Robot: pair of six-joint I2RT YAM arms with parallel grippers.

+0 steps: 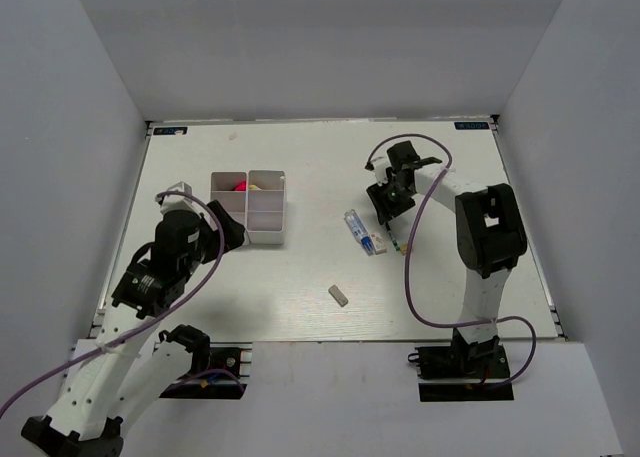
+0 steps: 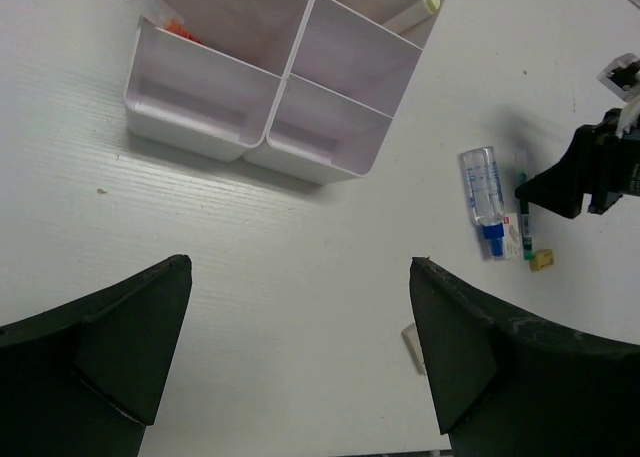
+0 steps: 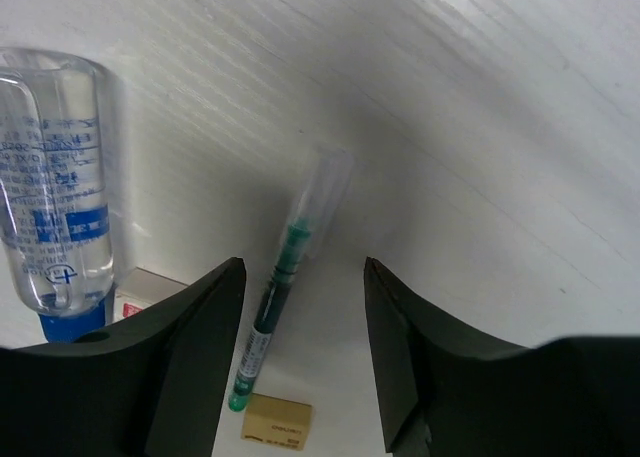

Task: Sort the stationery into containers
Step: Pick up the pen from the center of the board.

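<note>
Right gripper [image 3: 302, 269] released, jaws astride the green pen [image 3: 283, 289], which lies on the table [image 3: 500, 127] beside the clear tube [image 3: 55, 207]. I read the left gripper [image 2: 298, 267] as released, empty, near the organizer [image 2: 200, 127].

- Folds the left arm [image 1: 150, 277] up from its base at the near left corner, elbow bent, wrist turned inward toward the middle.
- Holds the left gripper [image 2: 300, 267] spread wide, its two dark fingers [image 2: 110, 347] pointing forward and downward, raised well above the surface.
- Stretches the right arm [image 1: 487, 232] forward from its base at the near right, then angles the forearm away and inward toward the middle.
- Points the right gripper [image 3: 303, 267] steeply down, jaws parted, dark fingertips low and close to the surface.
</note>
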